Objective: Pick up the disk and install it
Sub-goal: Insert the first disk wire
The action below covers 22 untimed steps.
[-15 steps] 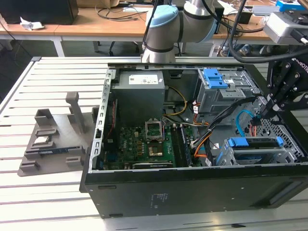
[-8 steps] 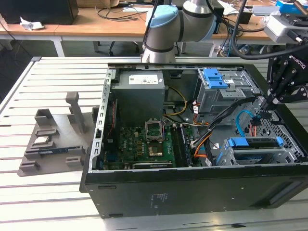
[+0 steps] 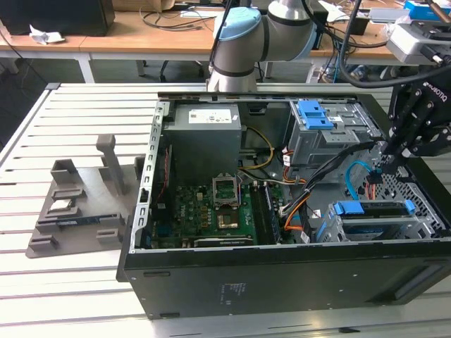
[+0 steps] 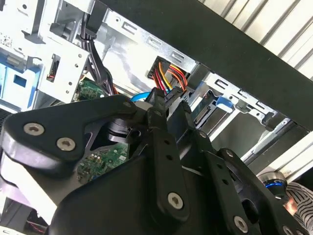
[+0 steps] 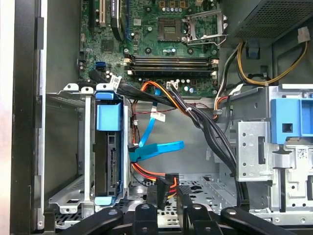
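The disk sits on edge in the lower drive bay at the exterior view's right, inside the open computer case. In the first wrist view the disk shows its dark connector edge between blue rails. My gripper hangs just above and behind that bay. In both wrist views it is part open around a black power connector with red, yellow and orange wires, a short way from the disk's connector edge.
A blue data cable lies loose between the disk and my gripper. A grey drive cage with a blue tab stands behind. Black cable bundles cross the case. The motherboard fills the middle. A grey slotted stand sits outside.
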Motion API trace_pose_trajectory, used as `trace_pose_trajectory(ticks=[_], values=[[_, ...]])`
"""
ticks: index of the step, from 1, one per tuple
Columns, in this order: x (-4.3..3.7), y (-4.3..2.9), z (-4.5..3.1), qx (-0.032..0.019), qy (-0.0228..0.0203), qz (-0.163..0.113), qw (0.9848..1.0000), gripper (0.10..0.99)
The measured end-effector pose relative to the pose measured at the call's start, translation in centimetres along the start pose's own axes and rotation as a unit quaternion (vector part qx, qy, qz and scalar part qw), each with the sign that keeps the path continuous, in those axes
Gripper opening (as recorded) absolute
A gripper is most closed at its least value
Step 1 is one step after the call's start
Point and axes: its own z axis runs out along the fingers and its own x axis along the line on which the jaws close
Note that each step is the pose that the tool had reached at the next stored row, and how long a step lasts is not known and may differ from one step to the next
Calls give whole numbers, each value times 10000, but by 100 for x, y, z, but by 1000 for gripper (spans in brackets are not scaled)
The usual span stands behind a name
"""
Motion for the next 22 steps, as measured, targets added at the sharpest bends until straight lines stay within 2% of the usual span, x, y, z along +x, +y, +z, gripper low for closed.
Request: trace_pose_trajectory(ticks=[2,5,8,13,22], values=[[-1,-1,9,0,18,1,10000,302],[-15,-3,38,2,94,4,10000,302],[-55,-9,91,3,211,11,9998,302],[-63,-13,152,6,345,18,9994,302],[-82,-14,165,6,353,18,9994,302]])
